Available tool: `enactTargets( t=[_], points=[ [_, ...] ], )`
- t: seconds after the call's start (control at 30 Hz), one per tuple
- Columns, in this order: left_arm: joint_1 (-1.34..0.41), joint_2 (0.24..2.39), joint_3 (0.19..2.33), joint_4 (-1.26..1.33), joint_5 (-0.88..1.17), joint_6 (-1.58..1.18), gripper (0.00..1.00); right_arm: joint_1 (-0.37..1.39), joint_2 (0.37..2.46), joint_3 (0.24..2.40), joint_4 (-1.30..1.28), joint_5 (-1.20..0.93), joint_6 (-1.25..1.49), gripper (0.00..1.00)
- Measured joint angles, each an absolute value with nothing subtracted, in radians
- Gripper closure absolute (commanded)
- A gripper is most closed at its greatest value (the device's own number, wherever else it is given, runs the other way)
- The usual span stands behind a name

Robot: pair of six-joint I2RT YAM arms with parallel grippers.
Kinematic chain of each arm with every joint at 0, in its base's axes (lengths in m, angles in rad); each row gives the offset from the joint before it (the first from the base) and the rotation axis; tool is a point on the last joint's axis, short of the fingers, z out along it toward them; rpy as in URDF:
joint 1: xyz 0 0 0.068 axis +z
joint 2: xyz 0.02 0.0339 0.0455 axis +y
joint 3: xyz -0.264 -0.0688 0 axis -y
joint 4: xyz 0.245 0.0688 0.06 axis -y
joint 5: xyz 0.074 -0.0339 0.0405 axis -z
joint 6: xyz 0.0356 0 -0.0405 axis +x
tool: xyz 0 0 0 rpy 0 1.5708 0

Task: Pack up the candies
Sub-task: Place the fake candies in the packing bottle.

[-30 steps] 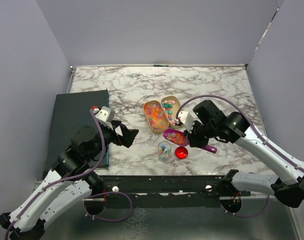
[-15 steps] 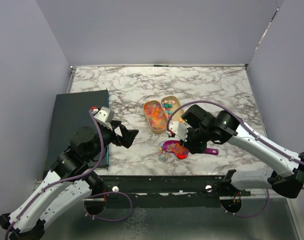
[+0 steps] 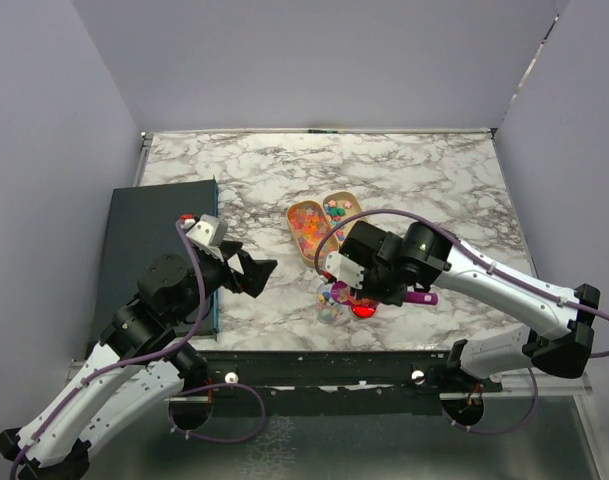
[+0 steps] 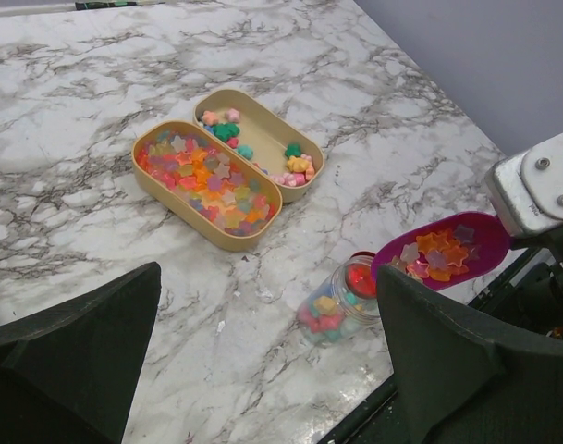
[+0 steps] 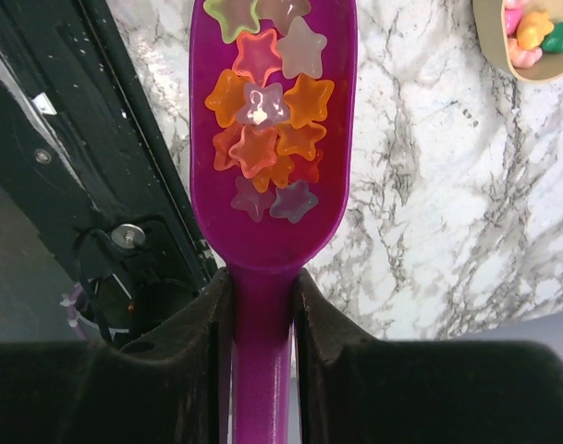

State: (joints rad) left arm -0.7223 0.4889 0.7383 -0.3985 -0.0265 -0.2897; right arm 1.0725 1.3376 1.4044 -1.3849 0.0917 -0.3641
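Star-shaped pastel candies (image 5: 267,129) lie heaped in the bowl of a purple scoop (image 5: 272,213). My right gripper (image 5: 261,287) is shut on the scoop's handle. In the top view the scoop (image 3: 342,292) hangs level over a small clear jar (image 3: 330,304), which stands partly filled with candies (image 4: 332,314). More candies fill one tan oval tray and partly cover another behind the jar. My left gripper (image 3: 262,275) hovers open to the left of the jar (image 4: 335,310), holding nothing.
A shiny red round lid (image 3: 363,309) lies on the marble just right of the jar. A dark mat (image 3: 149,240) covers the table's left side. The black base rail (image 3: 324,365) runs along the near edge, close below the jar.
My right arm has turned the loaded scoop a little, keeping it close to the jar. The left arm has stayed put.
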Motion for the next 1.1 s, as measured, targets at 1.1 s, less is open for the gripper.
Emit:
enactTargets(
  t=[1.1],
  points=[
    [-0.722,0.476,0.738,-0.398,-0.023,-0.289,0.01,1.229,1.451,1.493,-1.439,0.357,-0.358,1.00]
  ],
)
